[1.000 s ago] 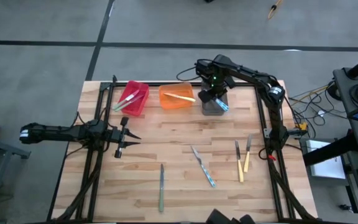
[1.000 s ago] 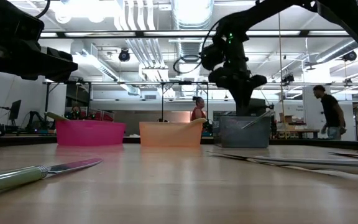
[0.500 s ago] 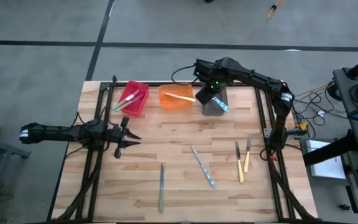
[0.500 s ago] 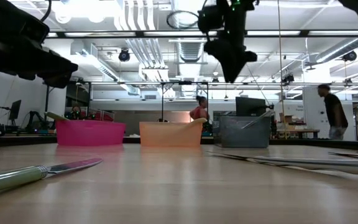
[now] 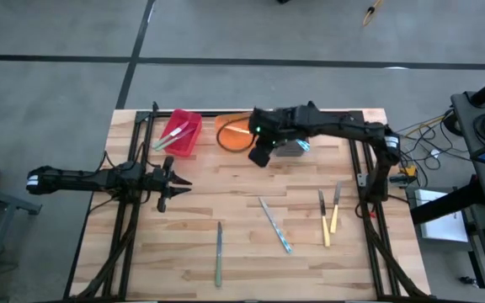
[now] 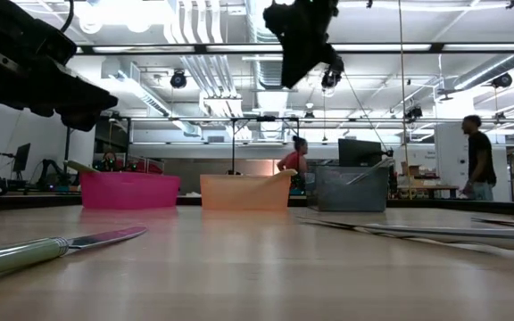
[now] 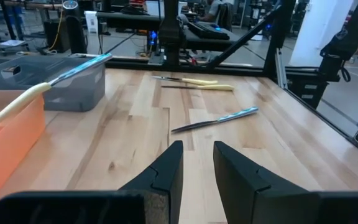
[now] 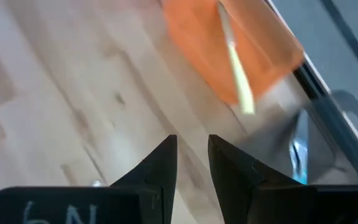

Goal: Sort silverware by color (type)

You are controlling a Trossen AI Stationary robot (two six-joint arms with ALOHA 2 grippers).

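Loose on the wooden table lie a green-handled knife, a blue-handled utensil and two yellow-handled ones. At the far edge, the red bin holds green-handled pieces, the orange bin a yellow-handled one, and the grey bin a blue-handled one that leans on its rim. My right gripper hangs high, just in front of the orange bin, slightly open and empty. My left gripper waits near the table's left side, slightly open and empty.
The three bins stand in a row along the far edge. Black frame rails run down the left and right sides of the table. Bare wood lies between the bins and the loose utensils. People stand in the room behind.
My right gripper has risen from over the grey bin and swung toward the table's left and near side, ending high in front of the orange bin. It carries nothing. The silverware and bins have stayed where they were.
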